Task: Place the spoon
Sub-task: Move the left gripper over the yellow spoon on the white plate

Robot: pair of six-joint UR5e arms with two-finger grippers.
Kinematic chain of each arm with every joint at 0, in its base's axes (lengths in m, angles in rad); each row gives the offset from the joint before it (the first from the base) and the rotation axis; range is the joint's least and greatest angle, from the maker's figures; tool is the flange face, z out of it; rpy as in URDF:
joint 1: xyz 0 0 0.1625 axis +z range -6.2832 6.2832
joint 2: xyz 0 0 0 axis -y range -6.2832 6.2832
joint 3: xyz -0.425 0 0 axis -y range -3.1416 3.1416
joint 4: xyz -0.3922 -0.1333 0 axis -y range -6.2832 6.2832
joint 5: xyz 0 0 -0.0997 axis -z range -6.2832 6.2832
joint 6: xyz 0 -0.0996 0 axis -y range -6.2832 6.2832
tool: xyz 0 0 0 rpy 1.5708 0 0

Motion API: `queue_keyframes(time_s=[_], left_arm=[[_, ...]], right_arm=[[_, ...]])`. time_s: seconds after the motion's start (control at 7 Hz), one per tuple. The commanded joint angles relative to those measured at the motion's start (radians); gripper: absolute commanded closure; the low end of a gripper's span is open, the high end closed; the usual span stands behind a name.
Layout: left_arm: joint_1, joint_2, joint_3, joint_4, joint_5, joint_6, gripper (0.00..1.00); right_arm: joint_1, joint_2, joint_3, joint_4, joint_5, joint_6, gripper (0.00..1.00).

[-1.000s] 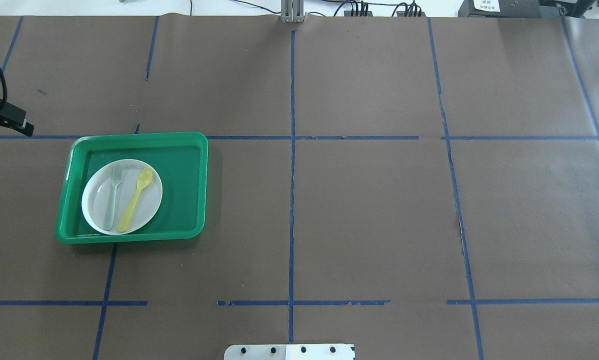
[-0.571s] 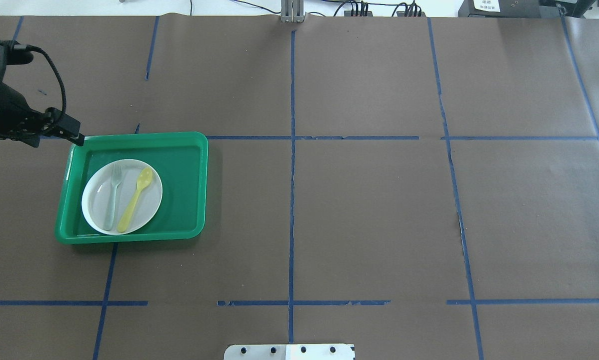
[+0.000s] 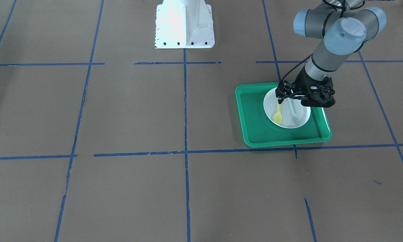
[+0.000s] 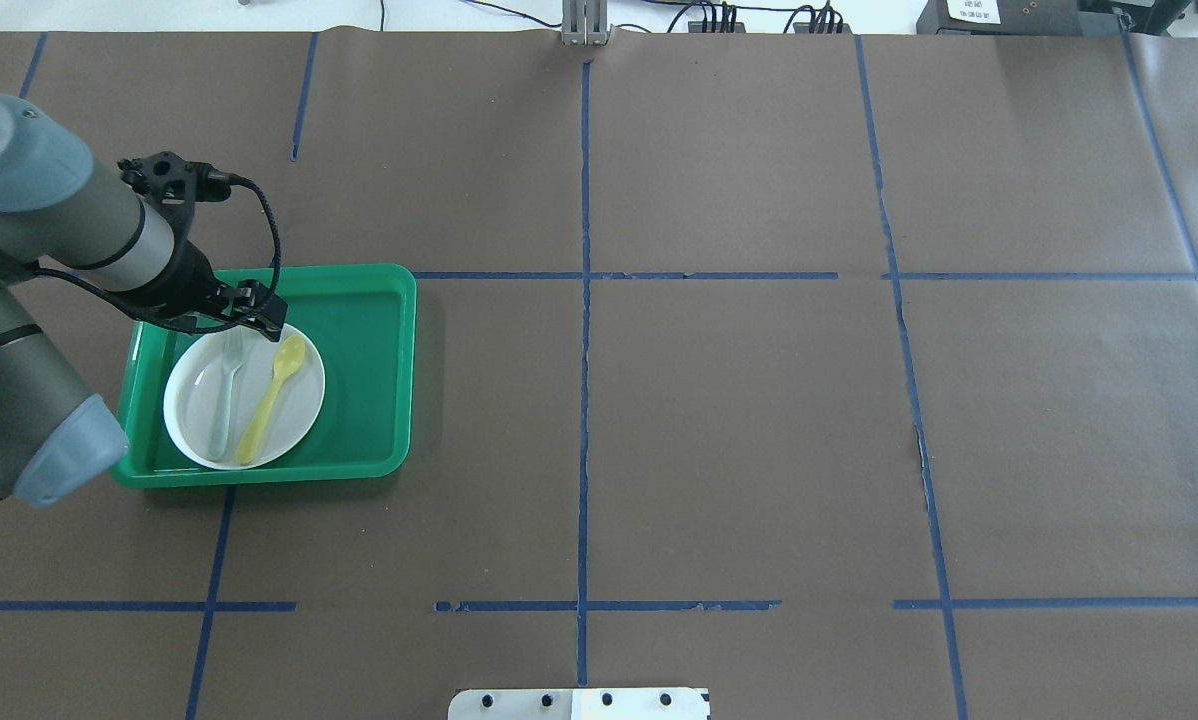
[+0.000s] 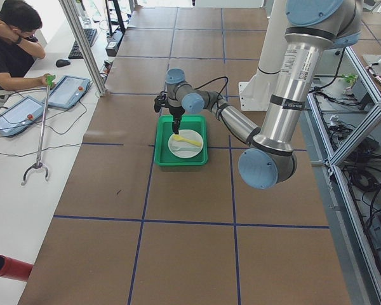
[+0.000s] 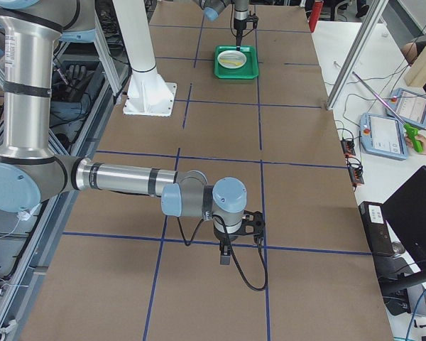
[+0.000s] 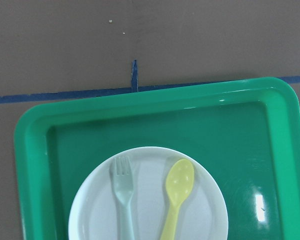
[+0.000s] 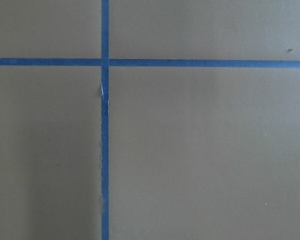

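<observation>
Spoon (image 4: 271, 398) lies flat on plate (image 4: 194, 405) inside tray (image 4: 369, 380), just beside fork (image 4: 227, 390), bowl end pointing away from robot. Nothing grips it. Left gripper (image 3: 280, 98) hangs above plate, empty; jaw opening can't tell. Right gripper (image 6: 225, 256) sits low over desk (image 4: 739, 420), well apart from tray; opening can't tell either.

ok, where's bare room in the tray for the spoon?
Free: green plastic tray floor between the white round plate and the tray's wall toward table centre. Crowded: plate holds grey-green plastic fork and pale yellow plastic spoon; left tool over its edge.
</observation>
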Motion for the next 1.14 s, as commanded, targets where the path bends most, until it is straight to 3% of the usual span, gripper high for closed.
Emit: queue_keyframes(time_s=[0.0, 0.43, 1.0], left_arm=[[0.029, -0.009, 0.046, -0.023, 0.033, -0.004, 0.24], [0.057, 0.002, 0.127, -0.139, 0.028, -0.010, 0.26], [0.083, 0.002, 0.144, -0.160, 0.018, -0.021, 0.26]], right_arm=[[0.000, 0.000, 0.000, -0.001, 0.000, 0.000, 0.00], [0.000, 0.000, 0.000, -0.001, 0.000, -0.002, 0.00], [0.000, 0.000, 0.000, -0.001, 0.000, 0.000, 0.00]])
